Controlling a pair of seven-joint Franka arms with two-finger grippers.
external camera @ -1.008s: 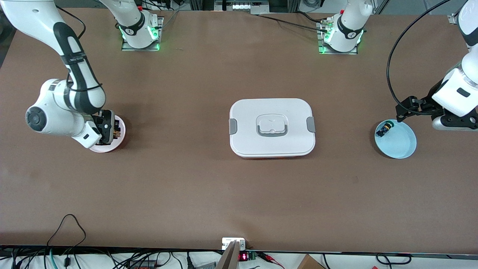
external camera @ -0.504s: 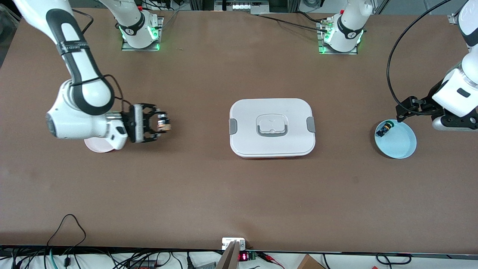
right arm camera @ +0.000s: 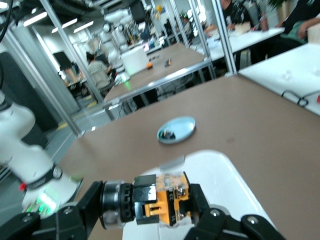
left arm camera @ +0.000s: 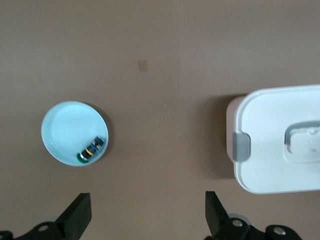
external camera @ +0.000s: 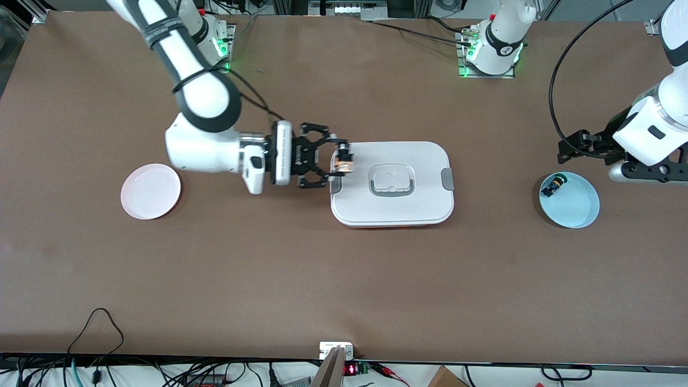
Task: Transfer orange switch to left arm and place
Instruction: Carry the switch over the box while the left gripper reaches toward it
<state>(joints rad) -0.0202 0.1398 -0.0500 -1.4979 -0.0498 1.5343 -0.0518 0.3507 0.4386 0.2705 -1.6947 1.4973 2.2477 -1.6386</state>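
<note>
Carrying the orange switch is the step we are in now. Our right gripper has its two fingers pinched tight on the switch, and it hangs over the edge of the box at the right arm's end. In the right wrist view we can see the orange part held snug between the black fingers, with the white lid of the box just under it.

Our left gripper hangs above the table next to the blue plate, toward the left arm's end of the table. Its fingers are spread wide with nothing between them. The blue plate has another small switch in it, the one with the green cap. The pink plate sits bare at the right arm's end of the table.

We think the job is about half done. Next, the two arms need to meet so the left gripper can take the switch. The box is right in the middle, so we should stay up high over it and not bump it. We should not let go until the left fingers hold the switch well.
</note>
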